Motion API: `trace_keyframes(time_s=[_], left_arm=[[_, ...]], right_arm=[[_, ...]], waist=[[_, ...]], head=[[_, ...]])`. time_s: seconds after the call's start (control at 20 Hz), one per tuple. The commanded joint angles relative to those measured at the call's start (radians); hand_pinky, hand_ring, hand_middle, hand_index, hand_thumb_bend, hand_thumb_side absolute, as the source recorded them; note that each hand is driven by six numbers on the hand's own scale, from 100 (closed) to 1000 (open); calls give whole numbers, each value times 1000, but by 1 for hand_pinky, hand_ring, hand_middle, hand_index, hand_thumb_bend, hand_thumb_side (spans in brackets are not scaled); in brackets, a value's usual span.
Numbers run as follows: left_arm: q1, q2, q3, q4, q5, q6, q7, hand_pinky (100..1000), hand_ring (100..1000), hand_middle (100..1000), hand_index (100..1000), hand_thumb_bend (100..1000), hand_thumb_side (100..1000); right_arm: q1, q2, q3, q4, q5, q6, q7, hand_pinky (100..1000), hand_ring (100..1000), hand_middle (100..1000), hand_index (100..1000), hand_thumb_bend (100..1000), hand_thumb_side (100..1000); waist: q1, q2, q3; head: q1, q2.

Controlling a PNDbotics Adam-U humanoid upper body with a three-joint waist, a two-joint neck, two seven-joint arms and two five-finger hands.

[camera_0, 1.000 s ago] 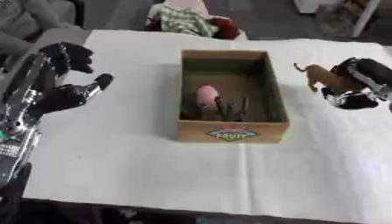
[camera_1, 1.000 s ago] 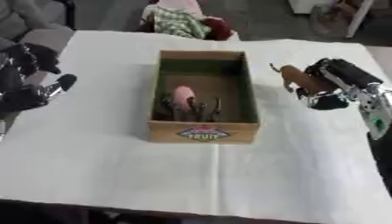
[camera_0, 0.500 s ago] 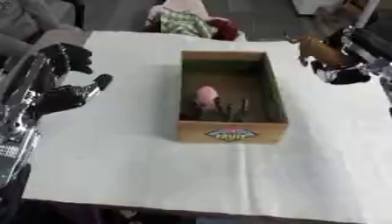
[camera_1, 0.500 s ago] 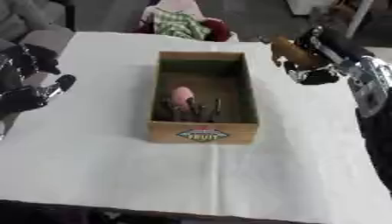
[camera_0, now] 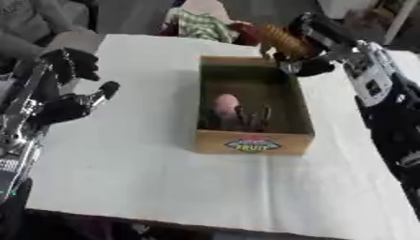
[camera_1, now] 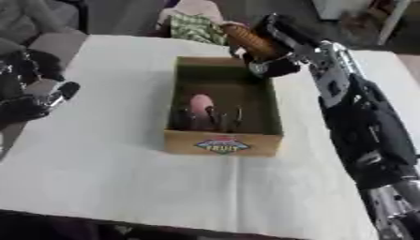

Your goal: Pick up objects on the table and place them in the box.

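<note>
Right hand (camera_0: 316, 49) was seen curled round a brown ribbed toy (camera_0: 281, 40), held above the far right corner of the cardboard box (camera_0: 254, 140). What the toy was could not be made out; it was judged light and fairly stiff, best gripped across its middle, as it was. Inside the box a pink object (camera_0: 225, 103) and some dark pieces (camera_0: 250, 118) were seen. Left hand (camera_0: 62, 98) was held spread and idle above the white table (camera_0: 139, 173).
</note>
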Motion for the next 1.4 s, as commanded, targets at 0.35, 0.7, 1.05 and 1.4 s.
trace_keyframes(time_s=[0.35, 0.7, 1.05, 1.4], left_arm=[[-15, 0, 0, -24, 9, 0, -8, 696, 553, 534, 652, 550, 173], [-10, -2, 0, -19, 7, 1, -14, 696, 553, 535, 650, 549, 177], [-3, -4, 2, -17, 8, 1, -13, 696, 553, 535, 649, 546, 180], [4, -4, 2, -15, 9, 0, -15, 696, 554, 536, 650, 543, 183]], right_arm=[[-16, 39, -14, 65, 130, 13, 24, 558, 526, 496, 634, 100, 284], [-11, 27, -22, 77, 114, 28, 130, 621, 648, 657, 739, 100, 276], [-7, 7, -47, 37, 43, 56, 137, 665, 749, 794, 847, 100, 231], [-12, -19, -50, -22, -70, 100, 103, 716, 802, 851, 894, 100, 196]], waist=[[6, -5, 8], [4, -6, 0], [4, -8, -3], [3, -12, -6]], head=[[-6, -17], [-2, -18], [4, -15], [6, -13]])
